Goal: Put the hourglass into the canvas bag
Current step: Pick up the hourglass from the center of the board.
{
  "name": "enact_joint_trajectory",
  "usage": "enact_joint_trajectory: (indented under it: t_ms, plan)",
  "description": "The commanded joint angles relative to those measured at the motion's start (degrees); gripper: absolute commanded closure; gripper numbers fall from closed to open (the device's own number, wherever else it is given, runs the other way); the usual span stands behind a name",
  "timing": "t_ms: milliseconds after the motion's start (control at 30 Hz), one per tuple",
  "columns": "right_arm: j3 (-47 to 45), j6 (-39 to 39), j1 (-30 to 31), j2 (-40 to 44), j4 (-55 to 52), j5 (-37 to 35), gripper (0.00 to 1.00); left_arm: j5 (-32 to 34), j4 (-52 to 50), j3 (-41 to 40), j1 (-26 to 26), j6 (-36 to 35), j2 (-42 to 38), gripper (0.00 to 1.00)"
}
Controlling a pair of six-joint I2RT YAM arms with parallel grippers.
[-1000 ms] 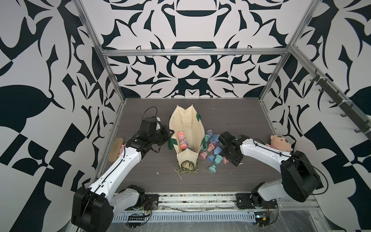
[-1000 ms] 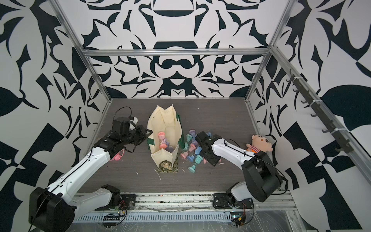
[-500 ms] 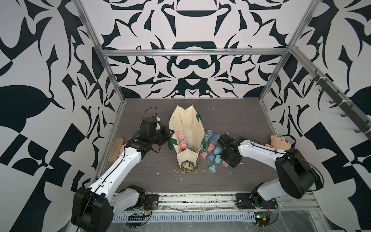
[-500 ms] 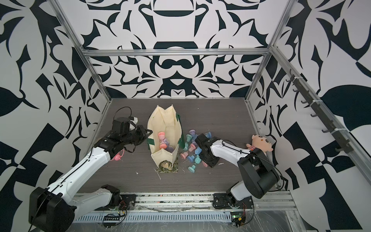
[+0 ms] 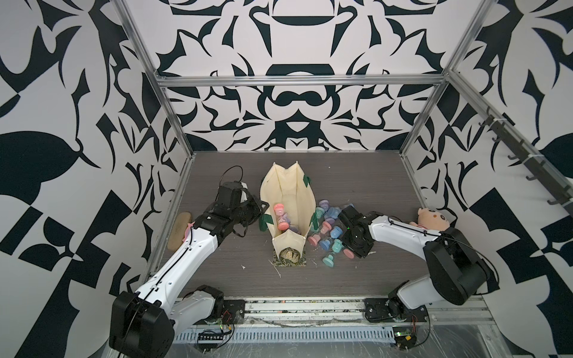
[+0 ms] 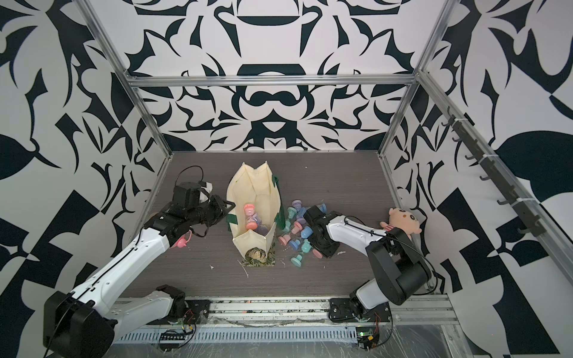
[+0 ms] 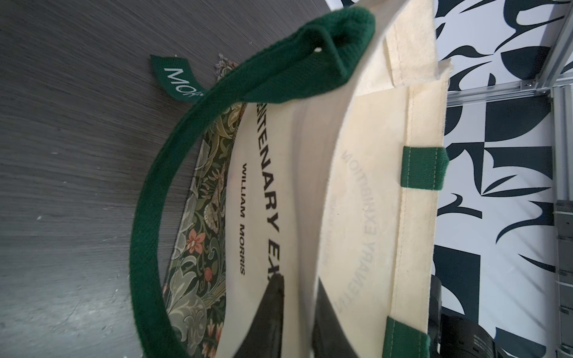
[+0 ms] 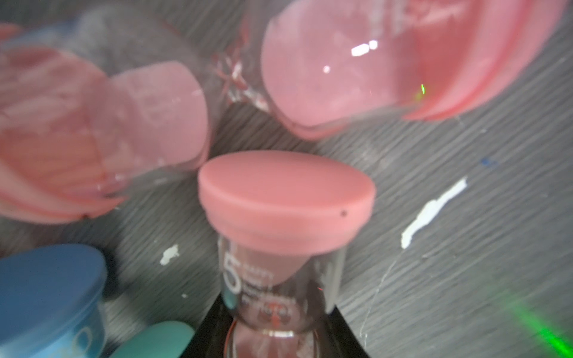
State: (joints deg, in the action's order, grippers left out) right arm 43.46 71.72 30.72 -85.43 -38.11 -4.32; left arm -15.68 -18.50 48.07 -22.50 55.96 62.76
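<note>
the right claw [image 8: 279, 328] is clamped on the neck of a pink-capped glass hourglass [image 8: 285, 198], down among loose pastel hourglasses [image 5: 336, 231] on the dark wood-grain counter [image 5: 356, 179], just beside the open cream canvas tote bag [image 5: 291, 198], outside it. the left claw [image 7: 297, 288], nearly closed, pinches the bag's side wall.

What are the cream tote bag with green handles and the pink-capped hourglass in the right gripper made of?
The cream tote bag looks like matte woven canvas: stitching and folds show. The pink-capped hourglass has a matte cap, probably plastic, and a clear glossy body with highlights, glass or plastic.
</note>
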Motion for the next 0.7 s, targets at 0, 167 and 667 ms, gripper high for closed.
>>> enact_joint_trajectory:
  t_ms: [0,167,667]
  plan:
    - [0.4,-2.9,0.3,0.3,-2.4,-0.9,0.95,0.2,-2.5,0.2,0.2,-0.6,-1.4,0.82]
    - [4.1,-5.8,1.6,3.0,-7.4,-3.7,1.00,0.6,-2.8,0.6,0.2,-0.3,-1.2,0.85]
    - [29.7,-17.4,9.6,8.3,-21.4,-15.8,1.00,0.5,-3.0,1.4,0.4,1.0,-1.6,0.88]
